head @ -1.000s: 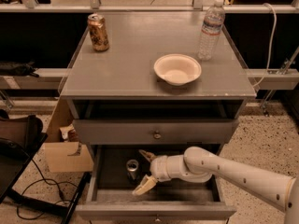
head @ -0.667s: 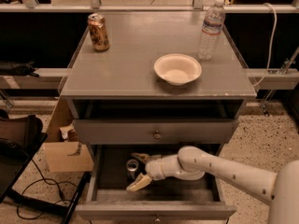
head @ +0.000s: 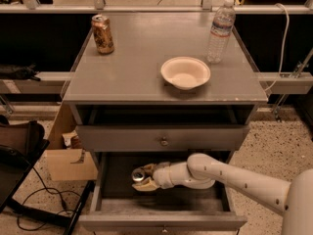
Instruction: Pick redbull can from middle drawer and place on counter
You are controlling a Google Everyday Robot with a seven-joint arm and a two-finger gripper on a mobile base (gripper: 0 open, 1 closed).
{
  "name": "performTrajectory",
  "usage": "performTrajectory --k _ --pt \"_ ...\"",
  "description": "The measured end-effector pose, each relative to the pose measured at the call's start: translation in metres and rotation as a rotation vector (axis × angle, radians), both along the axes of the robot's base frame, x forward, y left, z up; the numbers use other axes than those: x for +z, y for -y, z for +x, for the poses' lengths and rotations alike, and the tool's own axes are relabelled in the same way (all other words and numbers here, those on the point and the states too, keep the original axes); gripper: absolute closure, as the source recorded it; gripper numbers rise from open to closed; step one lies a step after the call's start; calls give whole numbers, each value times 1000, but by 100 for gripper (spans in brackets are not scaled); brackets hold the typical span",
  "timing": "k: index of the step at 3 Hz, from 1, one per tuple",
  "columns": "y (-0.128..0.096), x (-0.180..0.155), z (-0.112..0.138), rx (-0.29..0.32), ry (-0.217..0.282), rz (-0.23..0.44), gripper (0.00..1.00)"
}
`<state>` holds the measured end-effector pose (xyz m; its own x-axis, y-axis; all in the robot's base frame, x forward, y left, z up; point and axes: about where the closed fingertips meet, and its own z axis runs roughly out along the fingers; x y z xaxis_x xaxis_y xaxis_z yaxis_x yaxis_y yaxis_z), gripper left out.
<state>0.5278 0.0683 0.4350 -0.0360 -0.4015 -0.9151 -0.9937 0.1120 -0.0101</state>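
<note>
The redbull can [head: 138,174] stands in the open middle drawer [head: 115,176], left of centre, with its silver top showing. My gripper [head: 143,177] has reached into the drawer from the right and sits right at the can, level with it and partly covering its body. The white arm [head: 230,176] stretches across the drawer from the lower right. The counter [head: 142,67] is the grey top of the cabinet above.
On the counter stand a gold-brown can [head: 102,33] at the back left, a white bowl [head: 185,72] right of centre and a water bottle [head: 220,31] at the back right. The top drawer front [head: 161,137] is shut. A cardboard box [head: 68,163] and a black chair [head: 19,151] are on the left.
My gripper has moved left inside the drawer and closed in on the can. The can has stayed in place.
</note>
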Motion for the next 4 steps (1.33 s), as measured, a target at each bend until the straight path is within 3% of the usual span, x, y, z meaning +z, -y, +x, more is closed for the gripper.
performTrajectory --k 1,2,3,4 --pt "-1 2 -3 3 -3 -5 86" --pt "1 30 -18 13 -20 -51 100" --pt "3 86 -60 33 -123 -95 100" --pt "4 163 -77 63 -174 -121 100"
